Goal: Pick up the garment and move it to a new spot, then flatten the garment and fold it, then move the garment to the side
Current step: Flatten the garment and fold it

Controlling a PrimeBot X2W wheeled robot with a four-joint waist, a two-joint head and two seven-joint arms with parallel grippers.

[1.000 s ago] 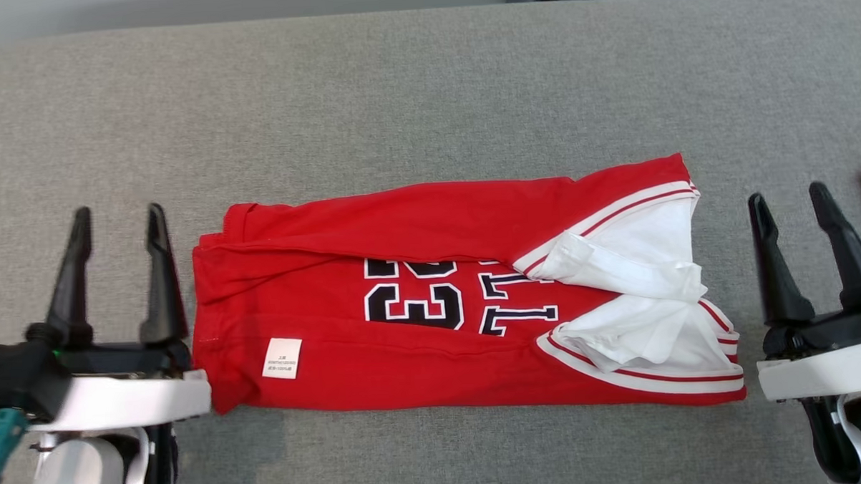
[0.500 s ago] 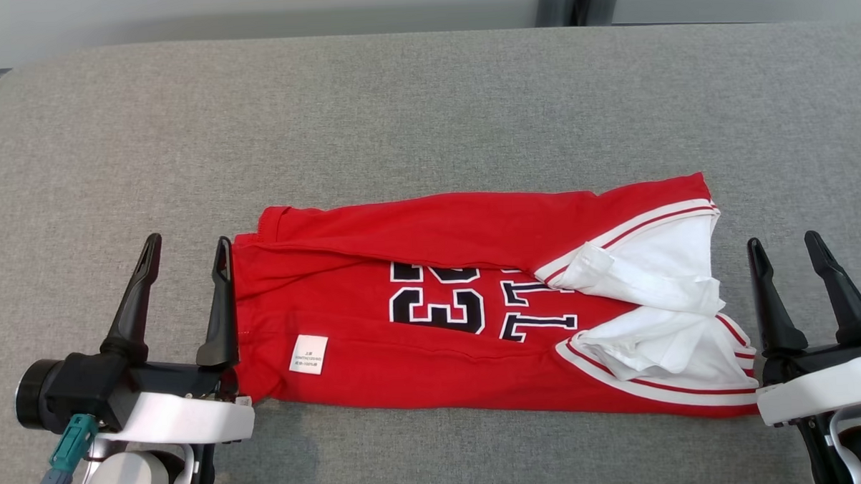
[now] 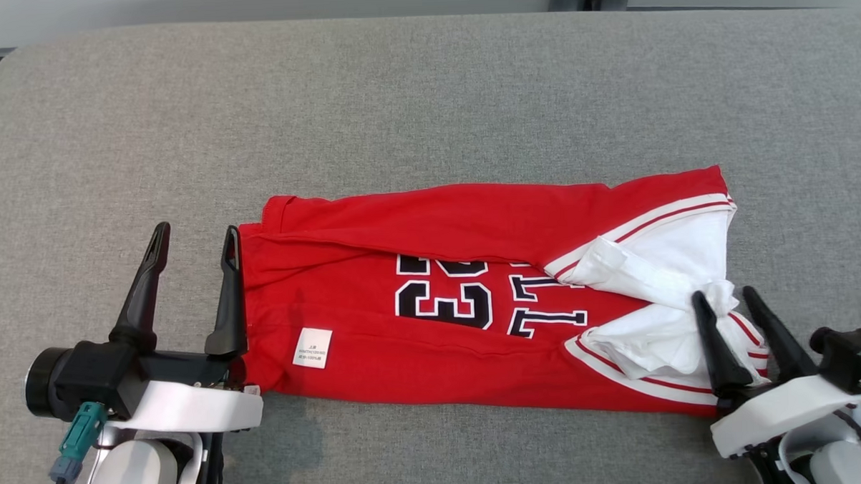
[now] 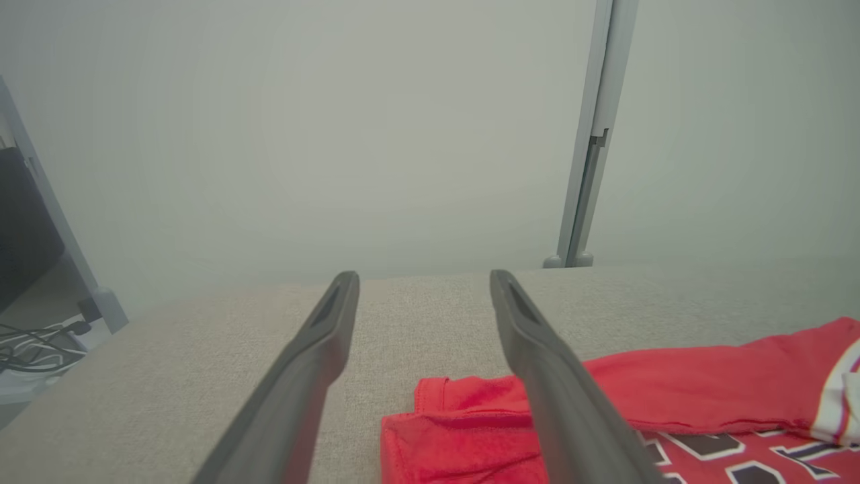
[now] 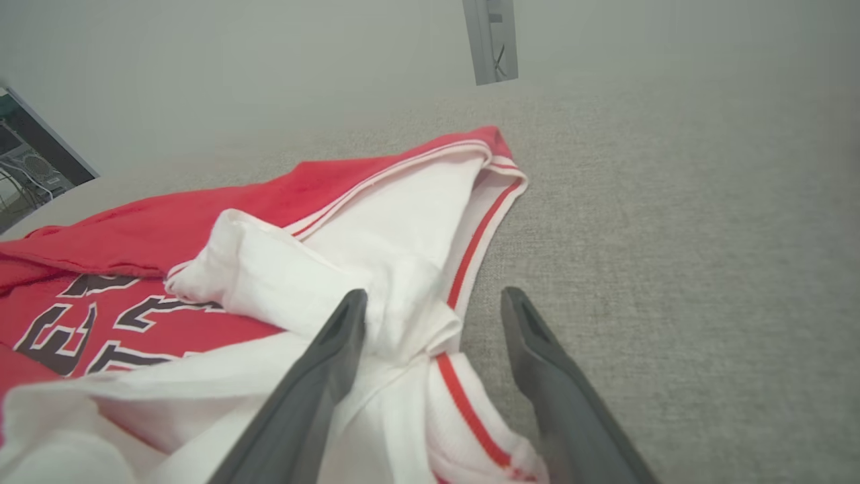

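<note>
Overhead, the padded grey surface [image 3: 426,113] runs wide, its far edge meeting a pale wall [image 4: 269,134] broken by one grey upright post [image 4: 594,134]. The red garment [image 3: 420,343], folded lengthwise, lies towards the front edge with its white-trimmed end to the right. The left gripper [image 3: 197,228], jaws apart, stands at its left hem. The right gripper [image 3: 722,293], jaws apart too, straddles the white-trimmed right edge.

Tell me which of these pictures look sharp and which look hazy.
Head view: sharp, evenly lit, faint shadow by the left gripper. Left wrist view: wall hazy, fingers soft. Right wrist view: garment crisp, wall foggy too.
</note>
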